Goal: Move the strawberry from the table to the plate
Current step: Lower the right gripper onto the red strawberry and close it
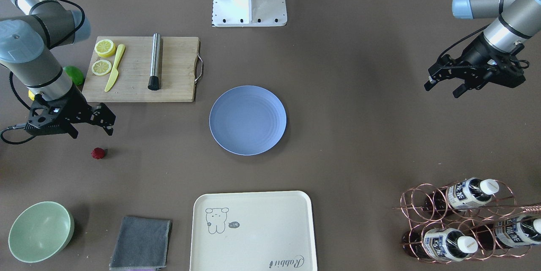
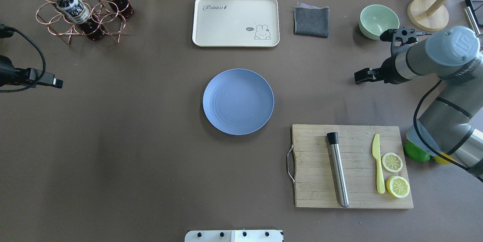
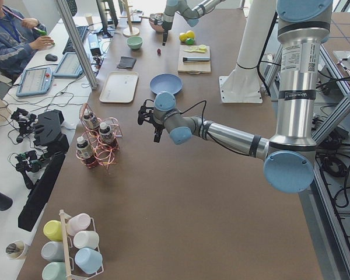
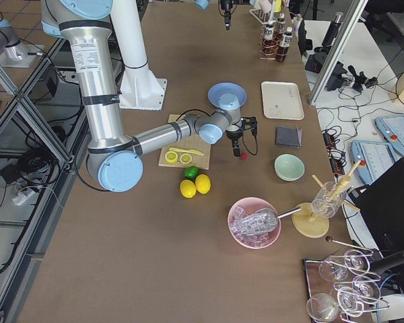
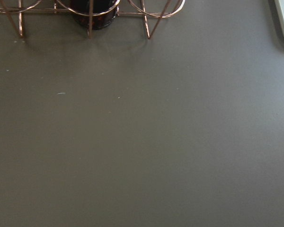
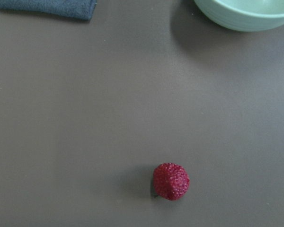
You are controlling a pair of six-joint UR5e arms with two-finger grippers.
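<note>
The strawberry (image 1: 98,153), small and dark red, lies on the table (image 1: 359,144) a little in front of my right gripper (image 1: 93,131). That gripper hovers open above the surface with nothing between its fingers. The right wrist view has the strawberry (image 6: 171,181) low in frame, alone on bare table. In the overhead view the right gripper (image 2: 363,76) covers the berry. The empty blue-grey plate (image 1: 247,120) sits at the table's centre, well away from the berry. My left gripper (image 1: 442,90) hangs open and empty over the far side of the table.
A wooden cutting board (image 1: 177,72) with lemon halves, a yellow knife and a metal rod lies behind the right gripper, with a lime (image 1: 75,74) beside it. Near the front edge stand a pale green bowl (image 1: 40,231), grey cloth (image 1: 141,241), cream tray (image 1: 253,231) and bottle rack (image 1: 460,220).
</note>
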